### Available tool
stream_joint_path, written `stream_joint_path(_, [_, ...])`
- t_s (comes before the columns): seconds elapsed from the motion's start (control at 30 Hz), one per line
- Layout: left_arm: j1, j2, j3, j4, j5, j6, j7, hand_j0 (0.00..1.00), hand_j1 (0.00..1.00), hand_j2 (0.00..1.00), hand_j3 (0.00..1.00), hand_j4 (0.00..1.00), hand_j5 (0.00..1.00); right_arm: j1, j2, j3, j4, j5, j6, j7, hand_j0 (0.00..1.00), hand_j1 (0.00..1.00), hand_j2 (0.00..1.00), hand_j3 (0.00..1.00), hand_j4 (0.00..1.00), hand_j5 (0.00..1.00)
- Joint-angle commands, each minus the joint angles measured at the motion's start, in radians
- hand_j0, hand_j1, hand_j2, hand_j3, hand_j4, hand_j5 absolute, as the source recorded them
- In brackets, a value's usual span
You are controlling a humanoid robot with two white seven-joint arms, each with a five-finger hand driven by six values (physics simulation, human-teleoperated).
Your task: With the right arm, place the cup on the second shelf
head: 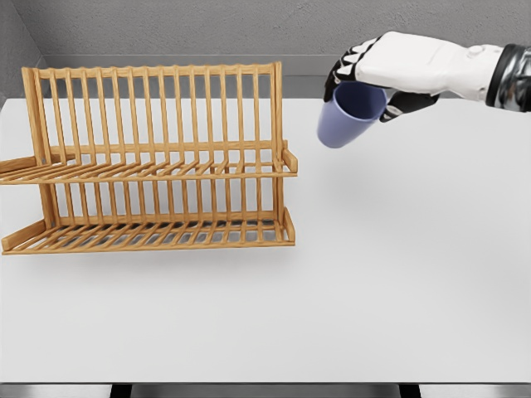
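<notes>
A lavender-blue cup (348,114) hangs in the air at the upper right, tilted with its open mouth facing up and toward me. My right hand (383,76) is shut on it, fingers curled over its rim and far side. The arm comes in from the right edge. A wooden two-tier dish rack (158,157) stands on the left half of the table; its upper shelf (166,170) is a slatted ledge at mid height, and the lower shelf (149,235) sits near the tabletop. The cup is just right of the rack's right end, slightly above the upper shelf. The left arm is out of view.
The white table (398,282) stretches under everything, with its front edge near the bottom of the picture. A grey wall rises behind the rack.
</notes>
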Motion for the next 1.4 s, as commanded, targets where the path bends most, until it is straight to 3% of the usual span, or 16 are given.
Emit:
stream_joint_path(0.0, [0.0, 0.0, 0.0, 0.0, 0.0, 0.0, -0.001, 1.0, 1.0, 1.0, 1.0, 1.0, 1.0, -0.002, 0.003, 0.0, -0.022, -0.002, 0.0, -0.001, 0.64, 0.64, 0.64, 0.64, 0.64, 0.64])
stream_joint_path(0.8, [0.0, 0.0, 0.0, 0.0, 0.0, 0.0, -0.001, 1.0, 1.0, 1.0, 1.0, 1.0, 1.0, -0.091, 0.125, 0.051, -0.022, -0.004, -0.04, -0.001, 0.64, 0.64, 0.64, 0.64, 0.64, 0.64])
stream_joint_path(1.37, [0.0, 0.0, 0.0, 0.0, 0.0, 0.0, -0.001, 1.0, 1.0, 1.0, 1.0, 1.0, 1.0, -0.107, 0.156, 0.121, -0.022, -0.005, -0.057, -0.001, 0.65, 0.65, 0.65, 0.65, 0.65, 0.65])
